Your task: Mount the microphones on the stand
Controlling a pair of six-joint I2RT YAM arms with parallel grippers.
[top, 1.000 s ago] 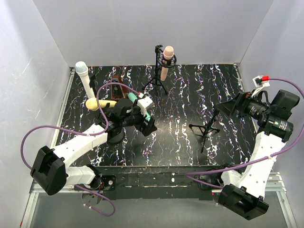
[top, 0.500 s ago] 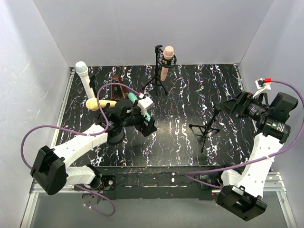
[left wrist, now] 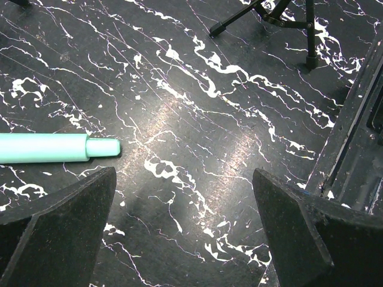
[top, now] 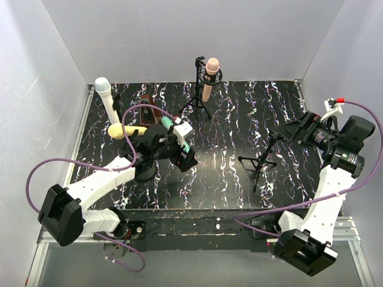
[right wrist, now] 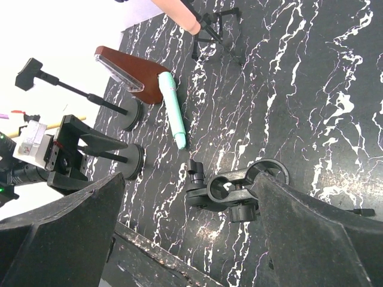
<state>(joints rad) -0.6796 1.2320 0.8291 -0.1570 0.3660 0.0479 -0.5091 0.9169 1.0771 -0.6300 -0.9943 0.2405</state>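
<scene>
**Nothing held, both arms wide open**

Left gripper [top: 187, 156] hovers low over the marbled black table [top: 239, 107], fingers [left wrist: 60, 227] spread with nothing between them. The teal-green microphone [left wrist: 54, 147] lies flat on the table just beside one finger, not touching it; its head end is right by the brown block [right wrist: 128, 72]. Right gripper [right wrist: 188, 179] has its fingers [right wrist: 323, 239] spread too and holds nothing. In its wrist view the clip of the empty tripod stand [top: 260, 160] shows between them, lower down. Peach-pink microphone [top: 209, 78] sits tilted in the back tripod stand [top: 196, 104]. White microphone [top: 108, 103] stands at the back-left corner. Yellow microphone [top: 122, 130] lies level beside the left arm – cannot tell whether a clip holds it
</scene>
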